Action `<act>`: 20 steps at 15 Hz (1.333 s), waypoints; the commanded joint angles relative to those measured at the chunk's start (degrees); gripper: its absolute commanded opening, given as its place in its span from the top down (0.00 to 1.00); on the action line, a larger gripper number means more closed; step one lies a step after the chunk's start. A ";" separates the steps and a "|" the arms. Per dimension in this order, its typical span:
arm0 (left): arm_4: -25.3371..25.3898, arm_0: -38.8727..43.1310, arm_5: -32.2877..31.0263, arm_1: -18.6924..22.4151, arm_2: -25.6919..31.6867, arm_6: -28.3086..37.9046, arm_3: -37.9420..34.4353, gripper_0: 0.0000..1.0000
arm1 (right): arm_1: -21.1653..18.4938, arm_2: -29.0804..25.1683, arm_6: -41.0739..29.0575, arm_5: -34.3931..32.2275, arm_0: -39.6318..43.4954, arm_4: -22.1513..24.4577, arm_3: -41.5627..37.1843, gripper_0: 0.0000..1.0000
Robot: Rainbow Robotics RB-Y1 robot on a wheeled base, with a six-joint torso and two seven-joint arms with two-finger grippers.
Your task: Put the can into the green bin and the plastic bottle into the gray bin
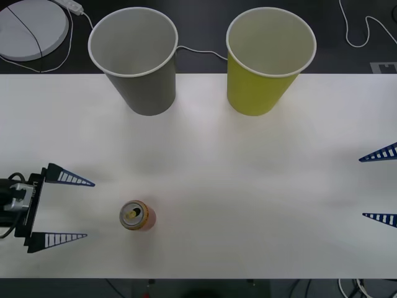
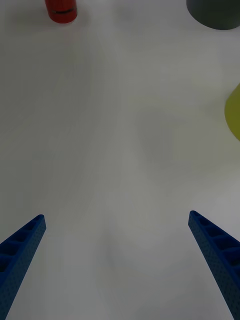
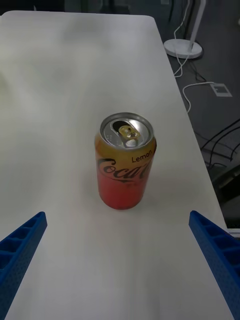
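The can (image 1: 137, 215) is standing upright just right of the left pincer (image 1: 69, 209), spread wide & nearer; the right pincer (image 1: 378, 186) is being held wide, far right.

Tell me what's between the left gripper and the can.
Nothing: in the left wrist view, bare white table separates the open left gripper from the upright can.

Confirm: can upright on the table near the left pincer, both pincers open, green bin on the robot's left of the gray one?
Not quite. The front view shows the green bin on the robot's right of the gray bin. The rest holds: the can stands upright near the open left pincer; the right pincer is open too.
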 commanded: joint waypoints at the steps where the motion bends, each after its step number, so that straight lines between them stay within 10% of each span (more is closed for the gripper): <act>1: 0.34 -0.03 0.11 -3.07 -0.58 -3.39 3.46 0.00 | 0.00 0.00 0.00 0.00 0.00 0.00 0.00 0.00; 20: -2.38 1.47 6.53 -22.58 -0.58 -6.91 8.03 0.00 | 0.00 0.00 0.00 0.00 0.00 0.00 0.00 0.00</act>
